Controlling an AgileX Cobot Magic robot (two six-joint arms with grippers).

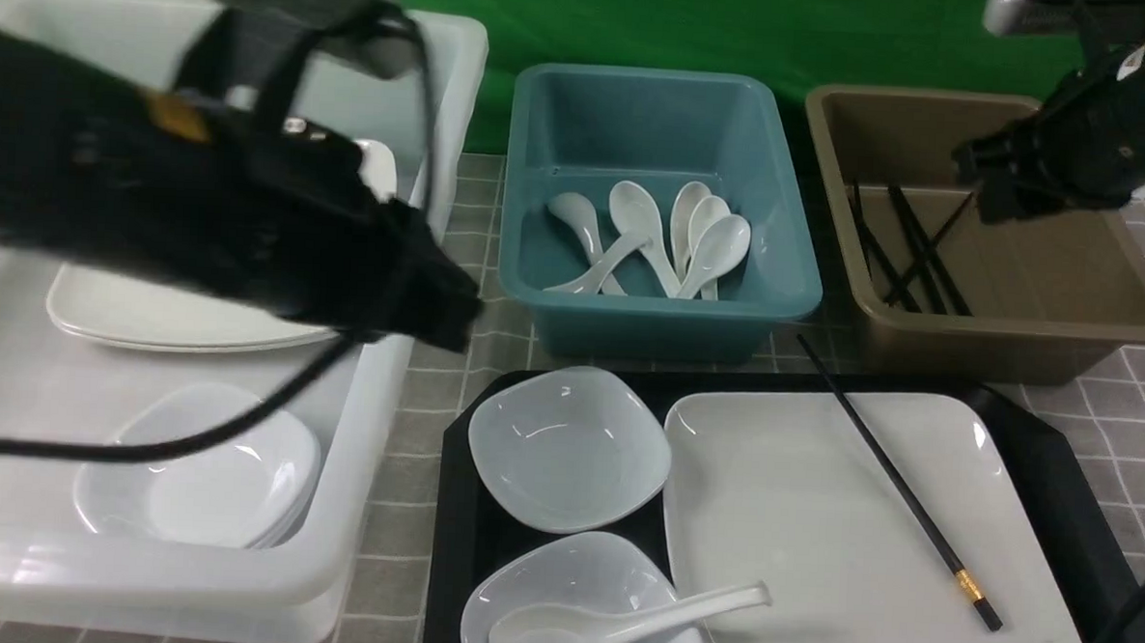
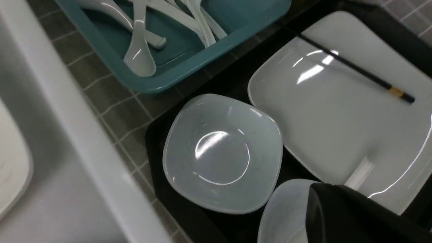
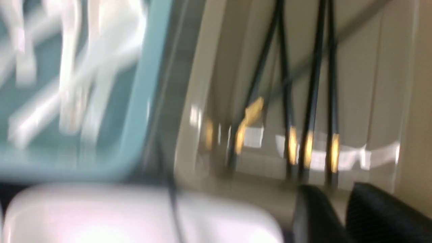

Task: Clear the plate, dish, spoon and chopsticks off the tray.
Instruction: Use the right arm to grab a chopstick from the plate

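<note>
Over the brown tub, the right gripper, seemingly slightly open and empty though blurred, should move over the tray, then descend squarely to grip the chopstick lying across the plate; the left gripper is closed, apparently empty.

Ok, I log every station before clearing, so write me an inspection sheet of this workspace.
Surface: gray checked cloth under black tray
Job's things: plate and two small dishes on tray; spoon in nearer dish; one chopstick across plate
Clutter: nothing seen
Grippers: left shut, empty; right over brown tub
Cables: black cable crosses white tub
Surroundings: green backdrop
</note>
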